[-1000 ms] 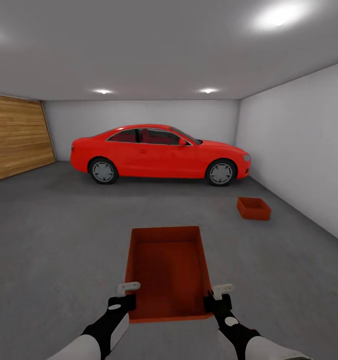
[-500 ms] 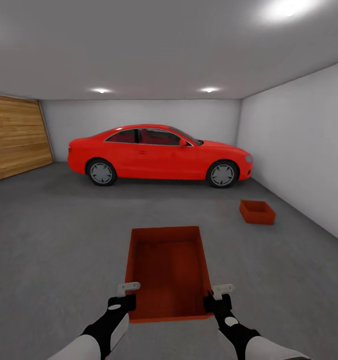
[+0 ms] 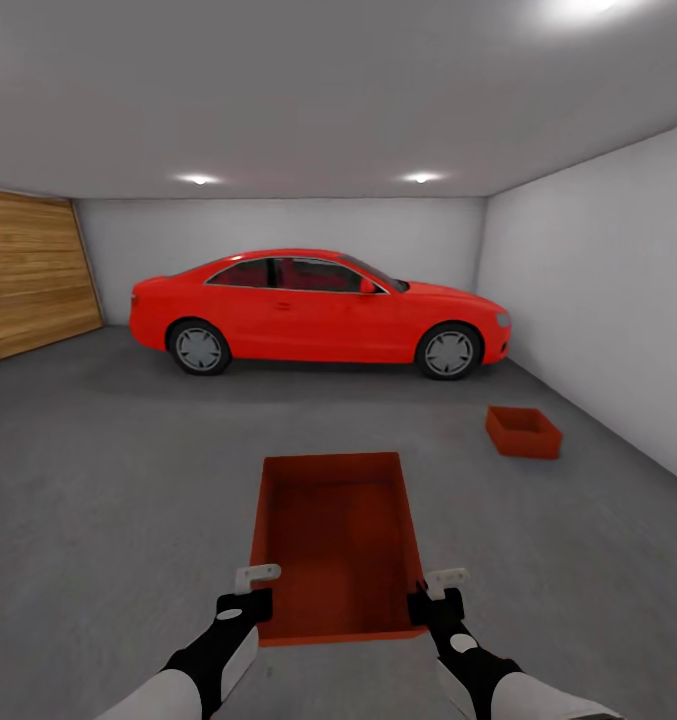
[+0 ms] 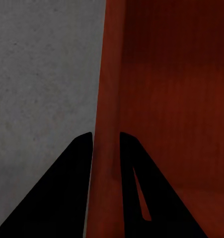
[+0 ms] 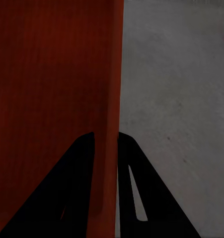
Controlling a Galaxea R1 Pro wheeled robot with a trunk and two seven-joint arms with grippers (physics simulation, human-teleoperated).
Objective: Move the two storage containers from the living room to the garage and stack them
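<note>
An orange-red rectangular open-top storage container [image 3: 336, 545] is held in front of the robot above the dark grey concrete floor [image 3: 108, 480] of the garage; nothing lies inside it. The left gripper [image 3: 246, 600] has its jaws clamped on the container's left wall near the near corner, the right gripper [image 3: 436, 598] on the right wall. A second, alike orange-red container [image 3: 523, 432], also with nothing inside, sits on the floor near the white right wall [image 3: 598, 300], in front of the red car [image 3: 318, 310].
</note>
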